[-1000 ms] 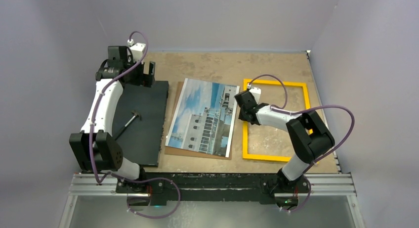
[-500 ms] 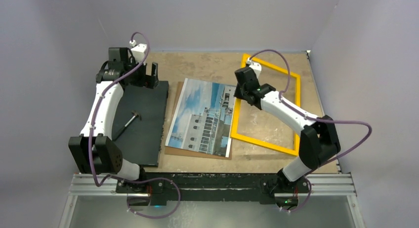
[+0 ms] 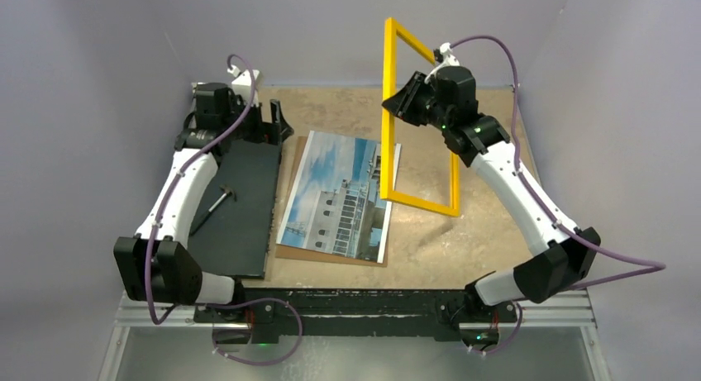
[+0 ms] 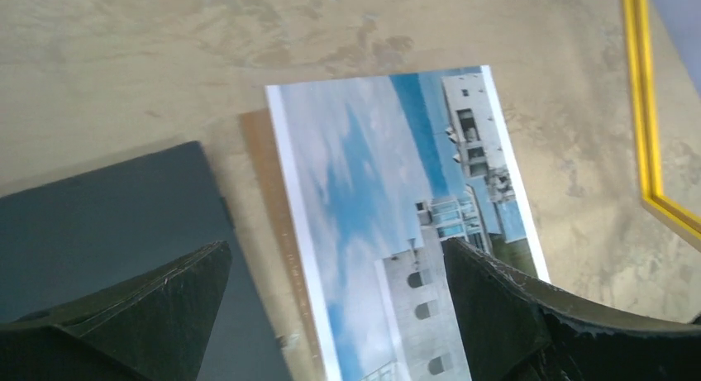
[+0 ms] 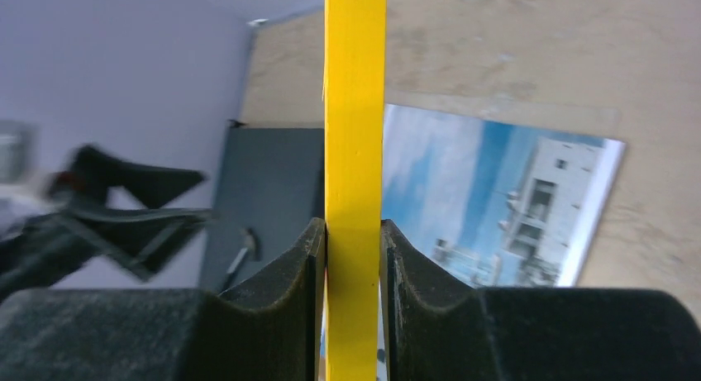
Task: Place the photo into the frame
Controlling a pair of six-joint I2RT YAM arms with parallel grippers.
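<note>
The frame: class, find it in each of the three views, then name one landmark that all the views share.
Top external: the frame is upright, upper centre-right.
Left wrist: only a corner of it shows, along the right edge.
Right wrist: it is a vertical yellow bar through the centre.
Shared landmark: the photo.

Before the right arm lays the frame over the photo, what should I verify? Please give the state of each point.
1. Right jaws shut on the frame: ok.
2. The photo flat on the backing board: ok.
3. Frame level over the photo: not ok, it stands nearly upright.
4. Left jaws open, off the photo: ok.
5. Frame's low edge off the table: cannot tell.
</note>
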